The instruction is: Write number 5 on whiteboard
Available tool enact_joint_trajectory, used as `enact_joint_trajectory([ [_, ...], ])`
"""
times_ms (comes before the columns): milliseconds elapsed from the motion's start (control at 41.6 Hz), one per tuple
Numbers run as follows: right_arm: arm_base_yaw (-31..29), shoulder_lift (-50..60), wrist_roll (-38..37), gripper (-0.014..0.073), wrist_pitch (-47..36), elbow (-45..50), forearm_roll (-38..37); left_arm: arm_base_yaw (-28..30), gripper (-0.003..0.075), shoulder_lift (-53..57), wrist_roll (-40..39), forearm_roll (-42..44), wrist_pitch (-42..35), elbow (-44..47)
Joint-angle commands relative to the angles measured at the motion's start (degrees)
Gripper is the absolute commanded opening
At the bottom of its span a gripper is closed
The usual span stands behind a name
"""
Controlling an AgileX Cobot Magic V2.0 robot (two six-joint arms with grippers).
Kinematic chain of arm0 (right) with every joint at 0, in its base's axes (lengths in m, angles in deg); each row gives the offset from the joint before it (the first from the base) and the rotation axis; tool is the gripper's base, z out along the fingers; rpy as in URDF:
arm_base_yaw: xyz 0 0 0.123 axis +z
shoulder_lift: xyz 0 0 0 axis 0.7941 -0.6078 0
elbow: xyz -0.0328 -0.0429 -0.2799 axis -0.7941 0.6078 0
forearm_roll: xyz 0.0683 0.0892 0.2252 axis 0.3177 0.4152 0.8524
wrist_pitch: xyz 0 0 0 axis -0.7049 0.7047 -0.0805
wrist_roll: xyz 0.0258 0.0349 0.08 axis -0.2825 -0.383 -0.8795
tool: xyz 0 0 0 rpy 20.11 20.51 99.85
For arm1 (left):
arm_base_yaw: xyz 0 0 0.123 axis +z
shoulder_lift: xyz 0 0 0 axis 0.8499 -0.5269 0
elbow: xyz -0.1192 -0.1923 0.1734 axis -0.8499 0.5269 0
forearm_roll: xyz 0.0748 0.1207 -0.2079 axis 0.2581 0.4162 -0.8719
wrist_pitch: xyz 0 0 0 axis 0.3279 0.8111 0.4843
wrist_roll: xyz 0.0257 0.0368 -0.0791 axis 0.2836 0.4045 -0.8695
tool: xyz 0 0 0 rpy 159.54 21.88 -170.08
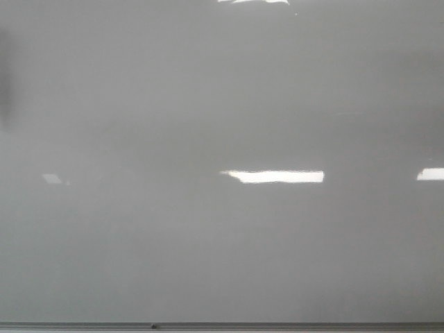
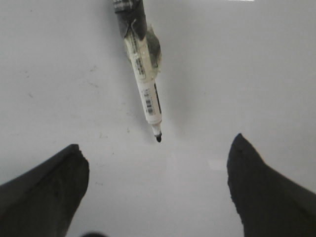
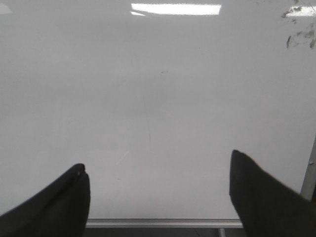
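glossy whiteboard (image 1: 208,104) unmarked to its grey frame edge (image 1: 277,325); left gripper (image 2: 157,187) and right gripper (image 3: 158,190) both spread apart.

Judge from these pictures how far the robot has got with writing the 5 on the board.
Done: nothing; the whiteboard shows no digit. In hand: an uncapped marker lies on the board, ahead of the open left gripper. Left: grasping it and writing the whole 5.
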Motion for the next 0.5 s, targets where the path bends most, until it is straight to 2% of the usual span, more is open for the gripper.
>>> enact_joint_trajectory([
  [0,-0.21,-0.49,0.16,0.0598,-4.4,-1.53,-0.39,-0.39,0.0564,-4.35,-0.58,-0.75,-7.08,-4.01],
  [288,-0.21,-0.49,0.16,0.0598,-4.4,-1.53,-0.39,-0.39,0.0564,-15.22,-0.58,-0.75,-10.64,-8.59],
  [481,-0.21,-0.49,0.16,0.0598,-4.4,-1.53,-0.39,-0.39,0.0552,-18.52,-0.58,-0.75,-15.04,-8.7],
])
